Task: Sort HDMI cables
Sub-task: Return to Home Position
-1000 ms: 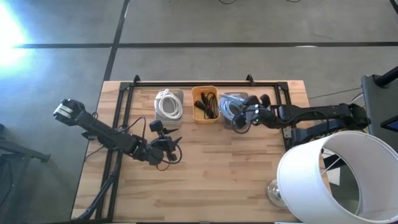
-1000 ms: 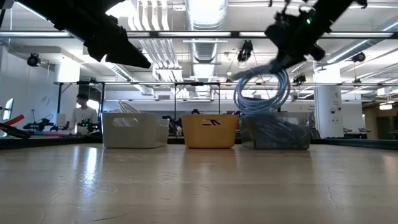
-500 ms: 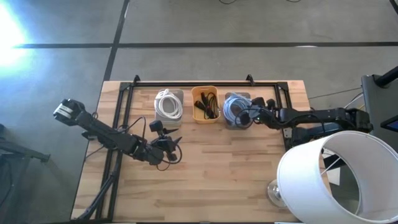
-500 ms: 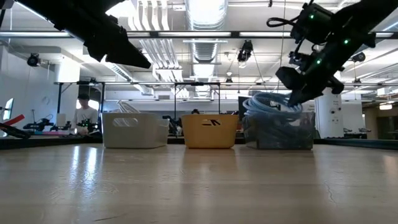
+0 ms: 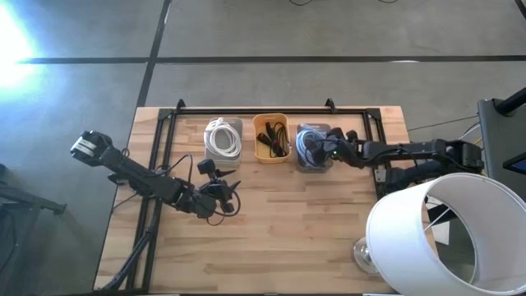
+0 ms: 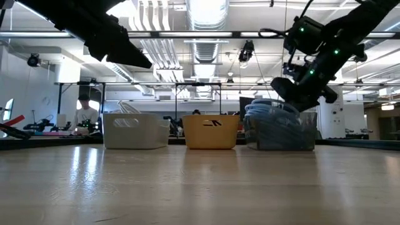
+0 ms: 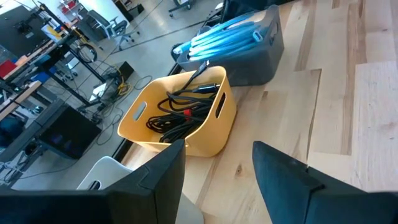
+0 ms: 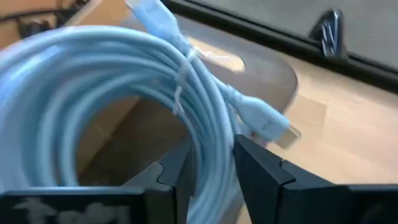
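Three trays stand in a row near the far edge. The left one [image 5: 236,125] holds a white coil [image 5: 219,138], the orange one [image 5: 261,123] black bundles [image 7: 180,115], and the grey one [image 7: 264,59] light-blue coils [image 6: 275,112]. My right gripper [image 8: 211,155] hangs just over the grey tray [image 5: 327,146], fingers parted on either side of the top light-blue coil [image 8: 93,81], which lies on the pile. My left gripper [image 7: 219,148] hovers open and empty over the middle of the table [image 5: 226,197], pointing at the trays. My right gripper has the strands of the coil's near side [image 8: 214,134] between its two fingers, which slant down from the table's right. The strands fill the gap; I cannot tell whether the fingers touch them. The coil lies flat on the other coils.
A black frame rail [image 5: 271,108] runs along the far edge behind the trays. A big white lampshade [image 5: 436,234] covers the near right corner. Bare wood [image 5: 279,238] stretches in front of the trays. A person [image 6: 83,112] stands in the room behind.
My right gripper has come down and moved toward the far edge, over the grey tray, tipping more steeply. The light-blue coil, which hung upright below its fingers above the tray, has turned flat and now lies on the pile in the tray.
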Robot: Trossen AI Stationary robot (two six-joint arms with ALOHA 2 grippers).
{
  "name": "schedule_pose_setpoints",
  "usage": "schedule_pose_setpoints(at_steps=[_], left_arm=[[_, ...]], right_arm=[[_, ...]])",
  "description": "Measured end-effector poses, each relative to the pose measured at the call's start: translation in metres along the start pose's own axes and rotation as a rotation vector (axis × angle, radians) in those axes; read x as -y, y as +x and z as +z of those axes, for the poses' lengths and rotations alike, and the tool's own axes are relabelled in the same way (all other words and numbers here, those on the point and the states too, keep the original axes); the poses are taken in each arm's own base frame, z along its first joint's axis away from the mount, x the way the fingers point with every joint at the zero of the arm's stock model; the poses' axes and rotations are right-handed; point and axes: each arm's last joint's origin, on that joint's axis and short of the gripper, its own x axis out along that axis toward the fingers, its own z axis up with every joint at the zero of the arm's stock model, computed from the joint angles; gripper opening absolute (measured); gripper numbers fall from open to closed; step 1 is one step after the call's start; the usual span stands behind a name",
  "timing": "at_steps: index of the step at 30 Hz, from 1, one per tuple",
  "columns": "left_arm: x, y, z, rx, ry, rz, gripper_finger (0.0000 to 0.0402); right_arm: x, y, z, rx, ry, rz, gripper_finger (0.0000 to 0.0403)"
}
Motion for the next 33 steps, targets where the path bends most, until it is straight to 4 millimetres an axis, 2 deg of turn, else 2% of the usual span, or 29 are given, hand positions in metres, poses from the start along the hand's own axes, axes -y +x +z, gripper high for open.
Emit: schedule_pose_setpoints(at_steps=[5,13,21,24,28,33], left_arm=[[0.0,0.0,0.0,0.0,0.0,0.0,0.0191],[0.0,0.0,0.0,-0.003,0.005,0.001,0.0191],[0.0,-0.006,0.005,0.012,0.001,-0.017,0.019],[-0.01,-0.018,0.016,0.045,-0.033,-0.036,0.019],[-0.032,-0.036,0.024,0.099,-0.136,-0.053,0.0185],[-0.06,-0.056,0.018,0.111,-0.203,-0.072,0.0161]], right_arm=[[-0.008,-0.008,0.018,0.03,-0.012,0.061,0.0128],[-0.024,-0.024,0.045,0.003,-0.019,0.299,0.0126],[-0.052,-0.052,0.056,0.031,-0.122,0.492,0.0111],[-0.066,-0.07,0.054,0.062,-0.218,0.57,0.0107],[-0.082,-0.097,0.054,0.134,-0.376,0.674,0.01],[-0.091,-0.127,0.05,0.249,-0.629,0.795,0.0091]])
